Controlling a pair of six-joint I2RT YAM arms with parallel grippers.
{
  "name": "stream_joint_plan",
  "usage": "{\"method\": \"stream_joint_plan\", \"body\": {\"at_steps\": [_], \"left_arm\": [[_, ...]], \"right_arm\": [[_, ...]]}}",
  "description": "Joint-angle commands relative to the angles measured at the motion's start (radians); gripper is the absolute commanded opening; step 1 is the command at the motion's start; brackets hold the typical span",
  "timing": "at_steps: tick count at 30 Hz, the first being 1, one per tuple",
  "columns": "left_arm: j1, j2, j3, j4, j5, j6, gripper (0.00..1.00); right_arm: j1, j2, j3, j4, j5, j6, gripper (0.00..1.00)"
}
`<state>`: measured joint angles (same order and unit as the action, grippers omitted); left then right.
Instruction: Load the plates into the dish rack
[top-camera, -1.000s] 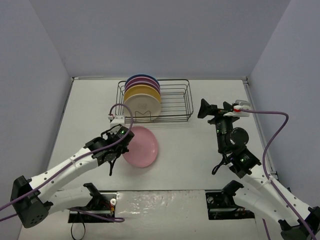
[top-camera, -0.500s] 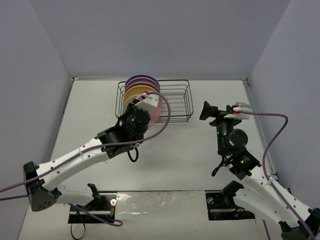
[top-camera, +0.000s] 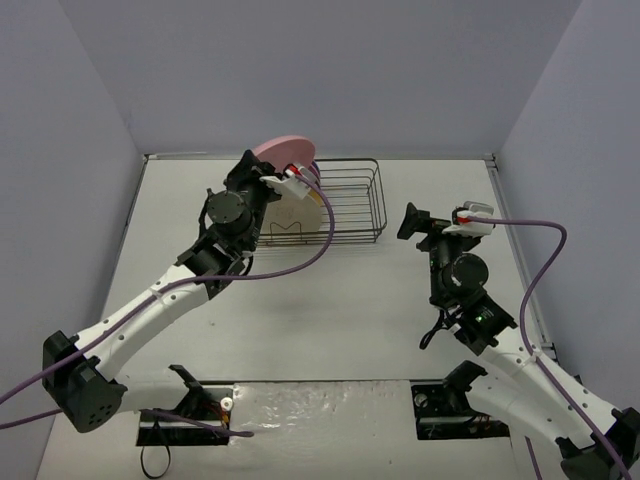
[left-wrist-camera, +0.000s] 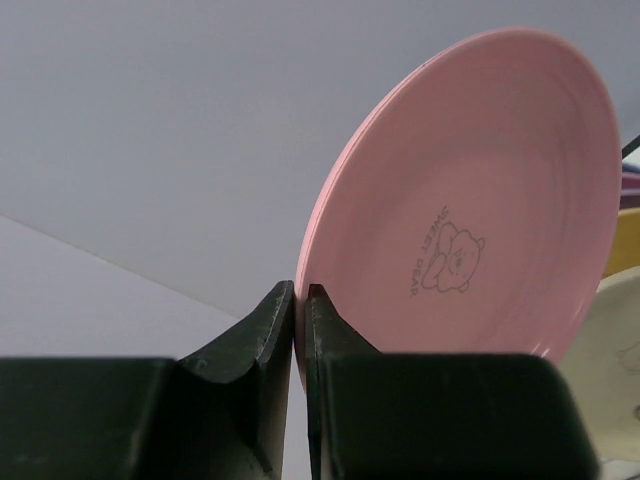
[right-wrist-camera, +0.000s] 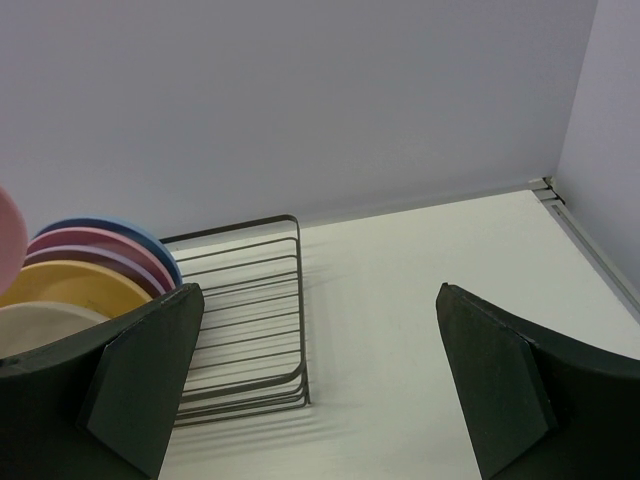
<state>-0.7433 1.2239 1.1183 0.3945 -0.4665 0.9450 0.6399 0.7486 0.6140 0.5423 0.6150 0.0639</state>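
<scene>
My left gripper (top-camera: 282, 180) is shut on the rim of a pink plate (top-camera: 285, 152) and holds it tilted above the left end of the black wire dish rack (top-camera: 350, 200). In the left wrist view the fingers (left-wrist-camera: 299, 295) pinch the pink plate's (left-wrist-camera: 470, 210) lower edge. The rack (right-wrist-camera: 250, 300) holds several plates on edge: blue (right-wrist-camera: 115, 229), pink (right-wrist-camera: 90, 243), a purple sliver, yellow-orange (right-wrist-camera: 70, 285) and cream (right-wrist-camera: 35, 325). My right gripper (top-camera: 412, 222) is open and empty, right of the rack, also seen in its wrist view (right-wrist-camera: 320, 380).
The rack's right part (top-camera: 365, 190) has bare wire slots. Grey walls close the table at the back and both sides. A table-edge rail (right-wrist-camera: 575, 225) runs along the right. Purple cables trail from both arms.
</scene>
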Motion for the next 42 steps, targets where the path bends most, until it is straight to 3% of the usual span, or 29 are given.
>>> {"method": "stream_joint_plan", "body": {"at_steps": [1,9,21,42], "left_arm": [[0.072,-0.032,0.082,-0.01,0.237,0.086,0.0],[0.104,-0.06,0.053,-0.192,0.402,0.101,0.0],[0.183,-0.005,0.02,-0.145,0.503,0.195,0.0],[0.189,0.024,-0.02,-0.295,0.634,0.261,0.0]], "right_arm": [[-0.005,0.009,0.007,0.103,0.063,-0.02,1.0],[-0.008,0.026,0.005,0.111,0.102,-0.042,1.0],[-0.008,0.067,0.014,0.114,0.097,-0.053,1.0],[-0.013,0.095,0.008,0.137,0.081,-0.053,1.0]]}}
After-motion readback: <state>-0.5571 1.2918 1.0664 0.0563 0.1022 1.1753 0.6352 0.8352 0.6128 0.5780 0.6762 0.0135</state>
